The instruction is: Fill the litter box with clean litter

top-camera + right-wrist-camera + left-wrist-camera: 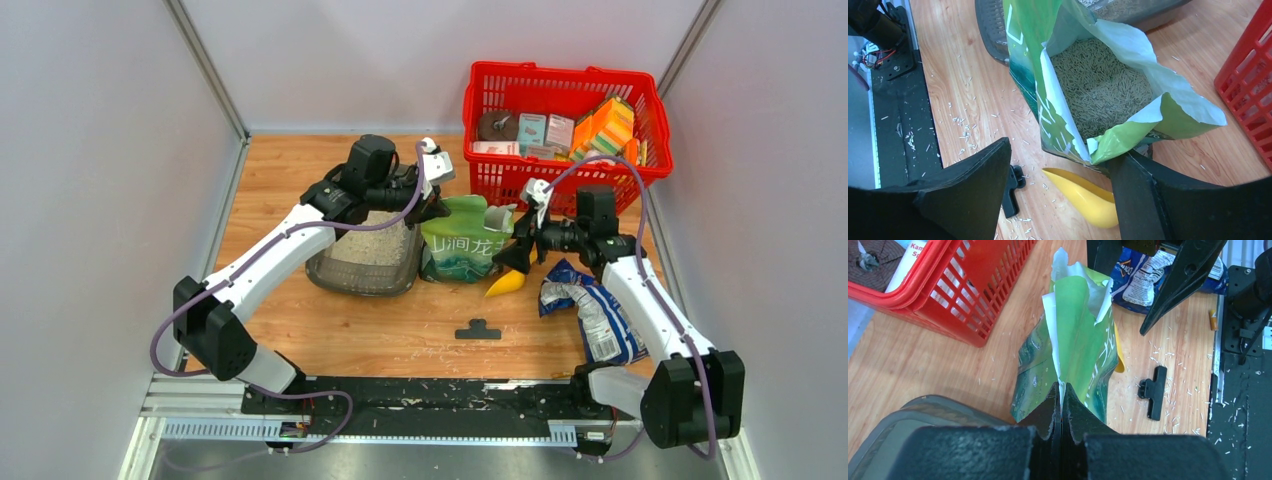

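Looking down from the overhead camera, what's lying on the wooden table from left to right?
Litter box → green bag → crumpled blue-and-white bag.

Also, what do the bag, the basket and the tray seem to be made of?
Bag: thin plastic film, likely; glossy green print outside, white inside, sharply creased.
Basket: moulded red plastic, it seems; smooth, slightly shiny lattice.
Tray: dark grey plastic, perhaps translucent; rounded moulded rim.
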{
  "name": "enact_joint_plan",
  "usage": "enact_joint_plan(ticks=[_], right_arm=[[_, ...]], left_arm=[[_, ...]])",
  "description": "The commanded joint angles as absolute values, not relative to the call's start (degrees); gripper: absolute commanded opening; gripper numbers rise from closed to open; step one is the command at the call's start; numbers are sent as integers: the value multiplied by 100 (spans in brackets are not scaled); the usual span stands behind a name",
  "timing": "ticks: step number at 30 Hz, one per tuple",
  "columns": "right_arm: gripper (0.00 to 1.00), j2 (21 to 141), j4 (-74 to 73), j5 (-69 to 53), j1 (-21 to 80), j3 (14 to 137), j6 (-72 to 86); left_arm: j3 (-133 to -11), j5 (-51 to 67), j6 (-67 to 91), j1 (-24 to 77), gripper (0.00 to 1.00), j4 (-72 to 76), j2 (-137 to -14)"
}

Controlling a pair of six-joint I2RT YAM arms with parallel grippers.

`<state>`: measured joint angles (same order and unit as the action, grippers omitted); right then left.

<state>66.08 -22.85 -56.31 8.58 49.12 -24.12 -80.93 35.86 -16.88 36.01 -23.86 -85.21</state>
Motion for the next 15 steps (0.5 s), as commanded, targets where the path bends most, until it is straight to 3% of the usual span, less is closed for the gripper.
enact_joint_plan(ticks=[1,7,9,11,12,15], right_arm=[[72,6688,-1881,-5827,1002,5168,-2162],[66,6908,-1627,-5766,1046,5186,-1978],[58,6969,-1530,-5774,1046,5212,-1828],[52,7040,-1494,-5748,1046,5238,-1802],[49,7057,-1494,-5713,1046,5247,-1810],[46,7023,-1468,-5590,1046,5230,-1793]], left_arm=[[-8332,3647,-1547,3586,0,-1872,-8376],[-8341,3630,-1538,3586,0,-1846,-8376],[-8358,3639,-1512,3568,0,-1854,-8376],[-8472,3639,-1503,3568,8,-1933,-8341],[-8525,3639,-1494,3551,20,-1977,-8332],[-8797,3551,-1354,3419,35,-2031,-8183]])
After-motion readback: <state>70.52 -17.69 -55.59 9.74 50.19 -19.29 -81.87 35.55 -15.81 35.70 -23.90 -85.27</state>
